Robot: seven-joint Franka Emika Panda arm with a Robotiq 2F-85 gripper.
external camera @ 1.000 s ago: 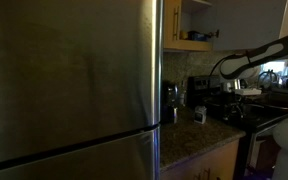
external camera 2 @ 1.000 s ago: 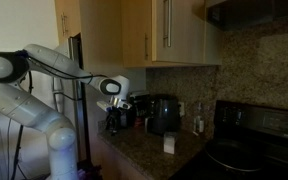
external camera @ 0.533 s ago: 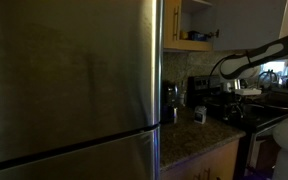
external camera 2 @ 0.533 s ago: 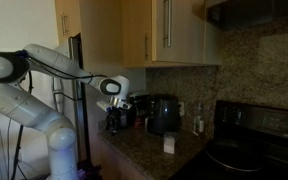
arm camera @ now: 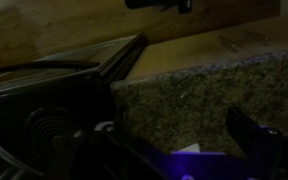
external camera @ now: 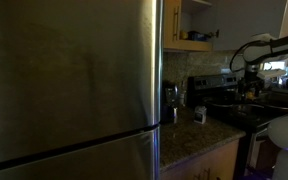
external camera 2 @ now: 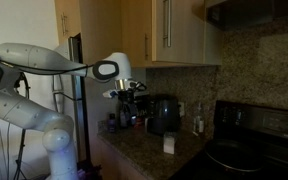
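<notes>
Gripper (external camera 2: 130, 97) hangs in the air over the granite countertop (external camera 2: 144, 152), well away from the black countertop appliance (external camera 2: 164, 114). The fingers are spread and not pinching anything.

Risks:
- A long sideways swing could clip the appliance or shove it along the counter.
- A blind drop could strike the granite countertop (arm camera: 214, 95), as the wrist view is dim.
- The small white carton (external camera 2: 170, 144) stands in the open near the appliance and could be knocked over.

Upper cabinets (external camera 2: 169, 30) limit headroom. The stove (external camera 2: 246, 140) is close by. Open room lies back toward the robot, off the counter front. The refrigerator (external camera: 69, 85) fills most of an exterior view.
</notes>
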